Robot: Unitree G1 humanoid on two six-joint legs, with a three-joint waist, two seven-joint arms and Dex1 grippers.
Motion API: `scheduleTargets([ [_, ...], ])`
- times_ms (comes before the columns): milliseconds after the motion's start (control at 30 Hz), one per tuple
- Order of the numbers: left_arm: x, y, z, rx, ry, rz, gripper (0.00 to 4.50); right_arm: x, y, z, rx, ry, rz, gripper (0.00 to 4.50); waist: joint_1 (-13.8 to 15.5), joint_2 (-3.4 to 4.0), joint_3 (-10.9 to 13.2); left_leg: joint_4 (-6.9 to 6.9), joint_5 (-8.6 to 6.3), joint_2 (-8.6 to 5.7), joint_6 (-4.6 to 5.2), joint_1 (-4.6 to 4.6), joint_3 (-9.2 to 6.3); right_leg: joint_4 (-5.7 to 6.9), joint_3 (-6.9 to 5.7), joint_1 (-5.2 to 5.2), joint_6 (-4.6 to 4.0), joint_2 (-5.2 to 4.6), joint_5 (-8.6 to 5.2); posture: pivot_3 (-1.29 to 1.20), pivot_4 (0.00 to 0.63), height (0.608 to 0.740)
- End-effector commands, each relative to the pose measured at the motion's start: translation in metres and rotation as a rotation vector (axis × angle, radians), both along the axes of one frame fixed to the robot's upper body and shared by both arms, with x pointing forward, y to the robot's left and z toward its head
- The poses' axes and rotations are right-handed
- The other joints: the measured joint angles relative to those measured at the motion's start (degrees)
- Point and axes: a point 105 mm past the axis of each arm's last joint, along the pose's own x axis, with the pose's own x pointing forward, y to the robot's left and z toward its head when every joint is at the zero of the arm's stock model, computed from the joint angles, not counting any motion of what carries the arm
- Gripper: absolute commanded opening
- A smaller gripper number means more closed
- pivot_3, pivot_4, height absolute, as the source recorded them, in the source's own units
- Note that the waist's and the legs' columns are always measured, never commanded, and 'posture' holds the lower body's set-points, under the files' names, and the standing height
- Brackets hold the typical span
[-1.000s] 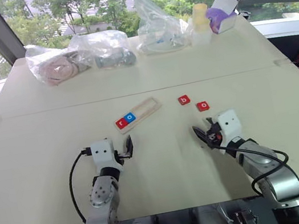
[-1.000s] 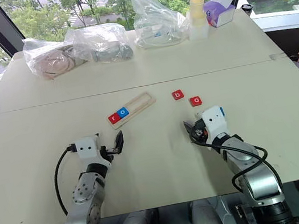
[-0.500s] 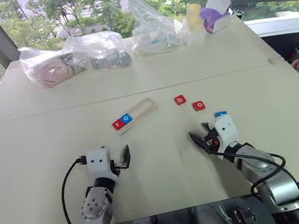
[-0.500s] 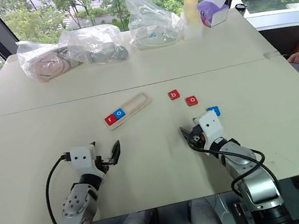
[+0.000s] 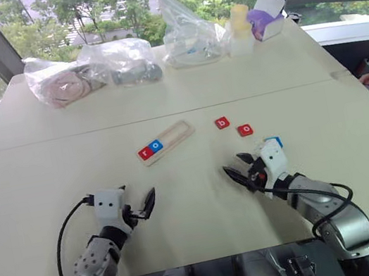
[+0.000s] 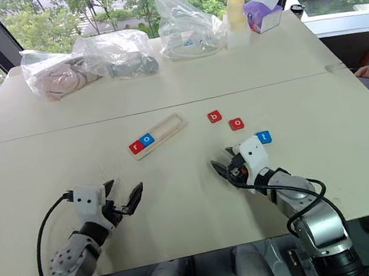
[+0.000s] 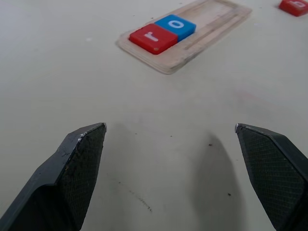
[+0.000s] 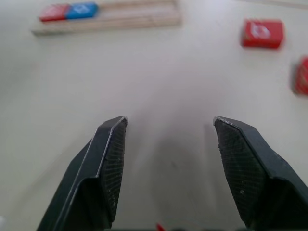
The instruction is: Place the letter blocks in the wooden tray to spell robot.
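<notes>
Two tiles sat in the wooden tray (image 5: 165,142), three lay loose on the desk (image 5: 53,161), and both pincers hovered empty.

The tray lay on a slant, its long axis rising from near-left to far-right, with the red r (image 5: 145,153) and blue o (image 5: 156,145) side by side at its near-left end (letters reading along that axis). The red b (image 5: 222,123) and red o (image 5: 245,129) lay apart to the tray's right, the blue t (image 6: 263,137) nearer. The left pincer (image 5: 141,207), spread wide, was in front of the tray's near end, well apart. The right pincer (image 5: 240,169), parted and holding nothing, was near the loose tiles, the t just beside its wrist.
</notes>
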Motion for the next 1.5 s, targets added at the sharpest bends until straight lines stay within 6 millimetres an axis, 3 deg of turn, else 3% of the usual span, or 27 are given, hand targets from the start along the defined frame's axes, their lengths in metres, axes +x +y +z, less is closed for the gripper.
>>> scheduleTargets([
  [33, 0.007, 0.005, 0.035, 0.005, -0.067, -0.181, 4.5, -0.009, 0.017, 0.039, 0.016, -0.079, 0.209, 2.93, 0.1, 0.0, 0.0, 0.02, 0.01, 0.0, 0.0, -0.01, -0.01, 0.01, -0.03, -0.01, -0.03, 0.04, 0.02, 0.0, 0.15, 0.74],
  [267, 0.045, 0.03, 0.053, 0.167, -0.046, -0.499, 4.5, -0.015, 0.021, 0.063, -0.095, -0.113, 0.465, 2.93, 0.1, -0.05, 0.1, -0.04, -0.01, -0.05, 0.04, -0.06, 0.03, -0.02, -0.09, -0.04, -0.01, 0.03, 0.02, 0.0, 0.15, 0.74],
  [467, 0.074, 0.037, 0.052, 0.258, -0.058, -0.619, 4.5, -0.007, 0.026, 0.072, -0.085, -0.16, 0.445, 2.93, 0.0, -0.08, 0.1, -0.08, -0.02, -0.05, 0.06, -0.11, 0.08, -0.02, -0.03, -0.14, 0.16, -0.02, 0.12, 0.0, 0.15, 0.74],
  [700, 0.111, 0.029, 0.045, 0.305, -0.072, -0.655, 4.5, -0.012, 0.029, 0.073, -0.07, -0.191, 0.384, 2.93, 0.2, -0.17, 0.1, 0.0, 0.0, -0.11, 0.03, -0.31, 0.04, 0.03, -0.06, -0.29, 0.24, -0.05, 0.2, 0.0, 0.15, 0.74],
  [867, 0.12, 0.019, 0.04, 0.3, -0.072, -0.681, 4.5, -0.016, 0.029, 0.071, -0.067, -0.188, 0.357, 2.93, -0.2, -0.24, 0.1, 0.16, 0.03, -0.13, 0.01, -0.9, 0.07, 0.43, -0.01, -1.04, 0.26, -0.03, 0.23, 0.0, 0.15, 0.74],
  [1100, 0.125, 0.009, 0.034, 0.302, -0.066, -0.704, 4.5, -0.018, 0.029, 0.071, -0.067, -0.185, 0.329, 2.93, -0.3, -0.28, 0.1, 0.49, 0.05, -0.14, 0.0, -0.88, 0.07, 0.86, -0.01, -1.04, 0.26, 0.0, 0.22, 0.0, 0.15, 0.74],
  [1500, 0.136, 0.013, 0.016, 0.427, -0.043, -0.602, 4.5, -0.019, 0.029, 0.071, -0.08, -0.188, 0.322, 2.93, -0.2, -0.29, 0.1, 0.94, 0.03, -0.14, 0.03, -0.85, 0.03, 1.0, -0.03, -0.85, 0.31, 0.06, 0.28, 0.0, 0.15, 0.74],
])
